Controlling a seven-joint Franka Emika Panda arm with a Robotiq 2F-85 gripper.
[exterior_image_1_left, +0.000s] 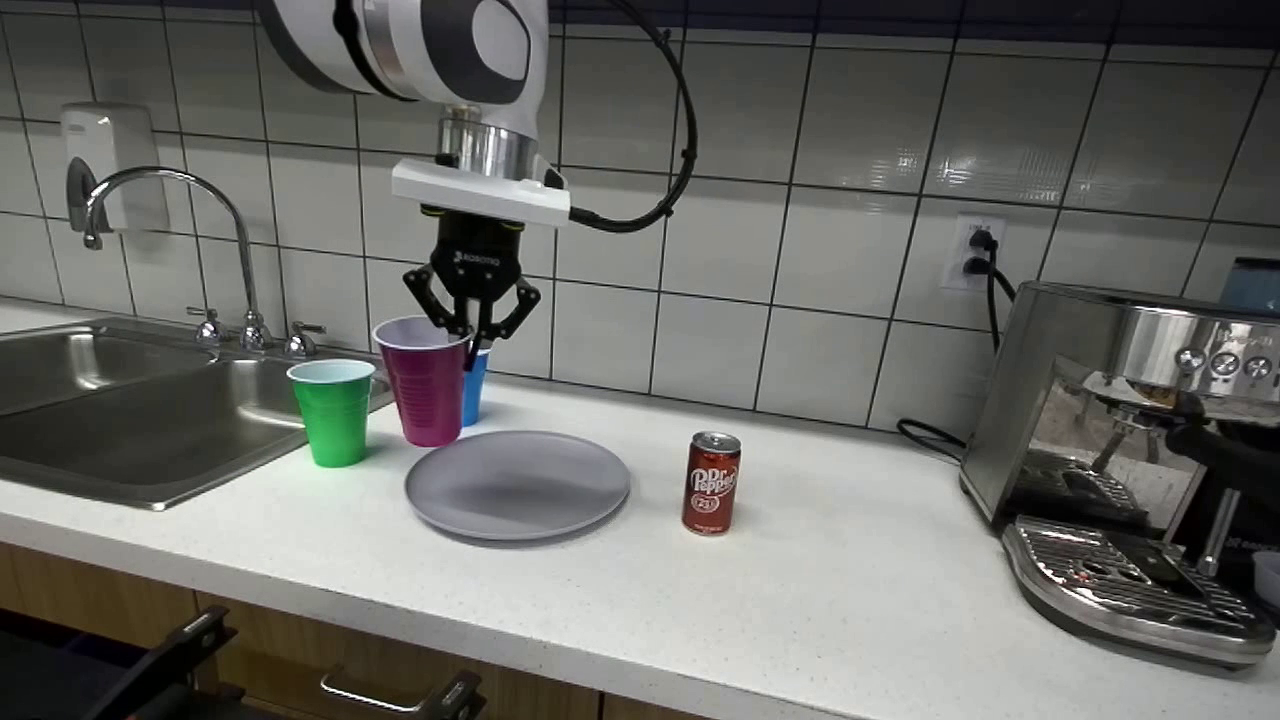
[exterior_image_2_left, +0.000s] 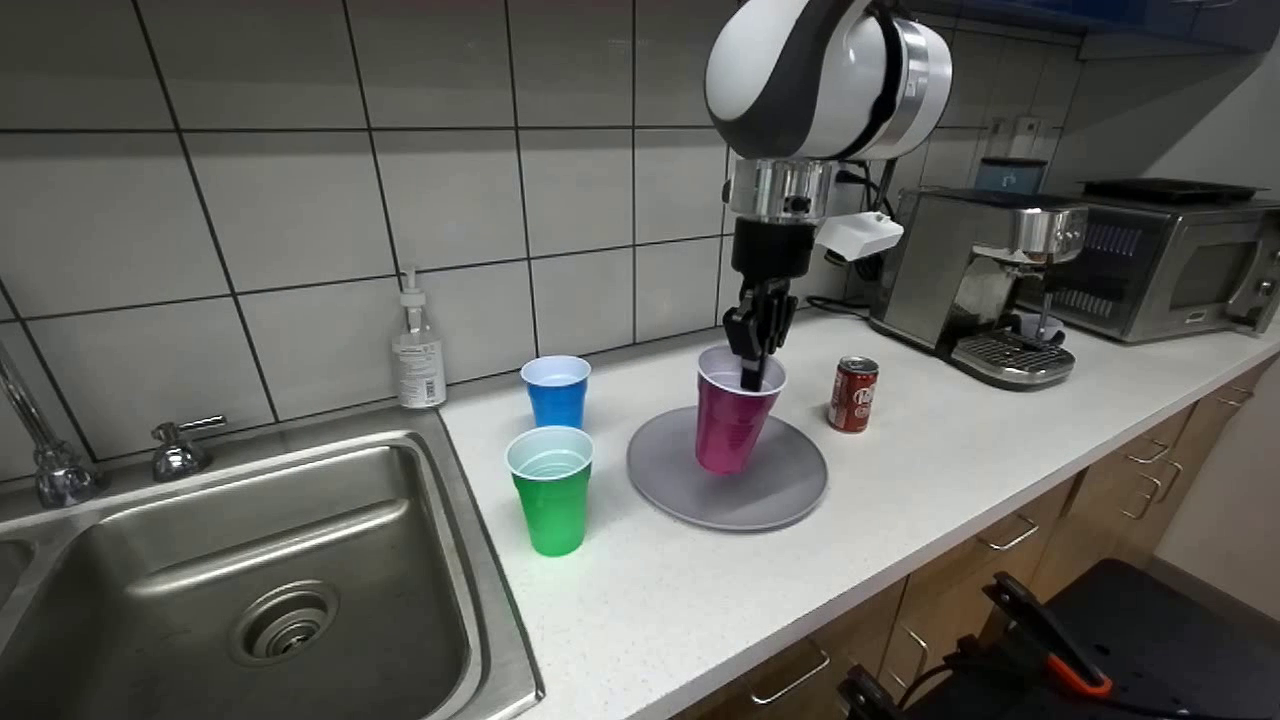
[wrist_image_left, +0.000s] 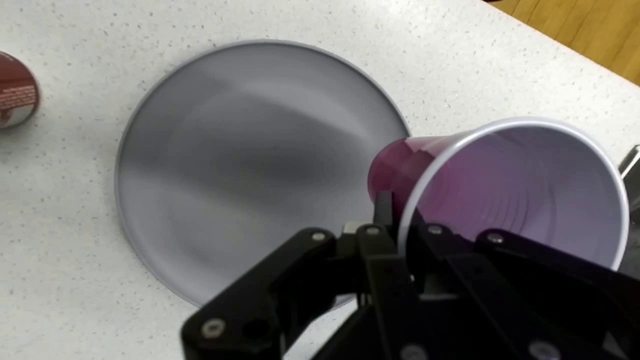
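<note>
Surface (exterior_image_1_left: 850, 620): white, speckled, across all three views.
Sink (exterior_image_2_left: 160, 620): steel, lower left of the frame in an exterior view.
Coffee machine (exterior_image_1_left: 1080, 430): right edge of the frame in an exterior view.
Plate (wrist_image_left: 250, 190): grey, lying on the surface, left of centre in the wrist view.
Claw (exterior_image_1_left: 472, 335): clamped on the wall of the purple cup (exterior_image_2_left: 730, 430), one finger inside, one outside.
Purple cup: held clear of the surface, mouth upward; right side of the wrist view.
Green cup (exterior_image_2_left: 553, 500): upright, left of the plate in both exterior views.
Blue cup (exterior_image_2_left: 557, 400): higher in the frame than the green cup, in an exterior view.
Can (exterior_image_1_left: 711, 485): red, right of the plate in both exterior views.
</note>
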